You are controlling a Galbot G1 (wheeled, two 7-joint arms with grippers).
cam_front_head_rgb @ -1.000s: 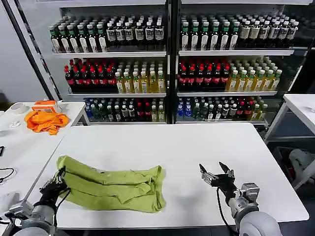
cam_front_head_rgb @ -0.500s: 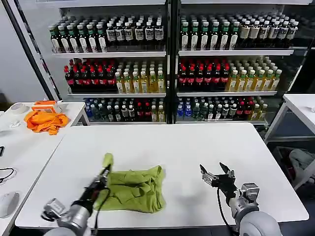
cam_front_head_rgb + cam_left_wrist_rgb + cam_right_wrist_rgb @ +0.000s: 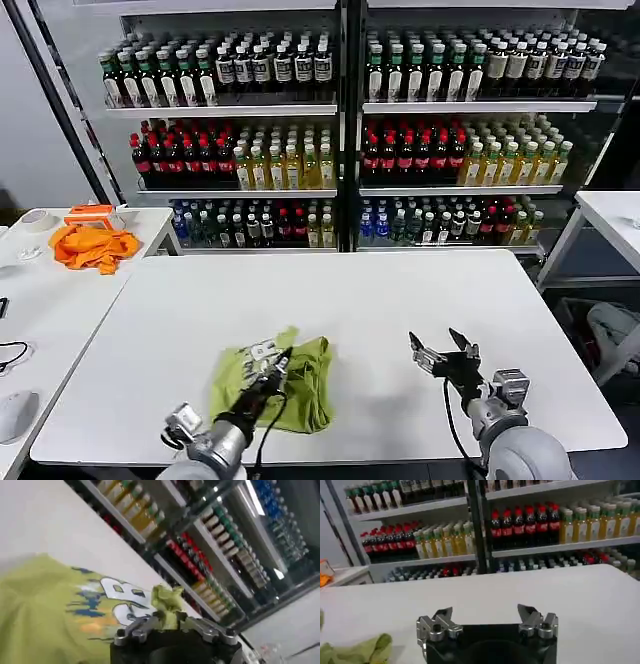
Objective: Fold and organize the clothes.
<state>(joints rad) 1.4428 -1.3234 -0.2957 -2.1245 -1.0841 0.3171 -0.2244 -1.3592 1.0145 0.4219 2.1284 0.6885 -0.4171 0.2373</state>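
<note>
Carried rightward, left claw [image 3: 268,356] pinches T-shirt [image 3: 305,385]; print partly hidden.

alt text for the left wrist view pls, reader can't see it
The left gripper is shut on a pinched fold of the lime T-shirt, whose fabric bears a white and blue print. Behind it lie the white table and shelves of bottles.

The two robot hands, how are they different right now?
The left gripper is shut on a bunched bit of the green T-shirt; the right gripper is open and holds nothing. The left one sits over the shirt on the white table; the right one hovers over bare tabletop, apart from the shirt. Both are dark with silver finger joints and point toward the drink shelves.
</note>
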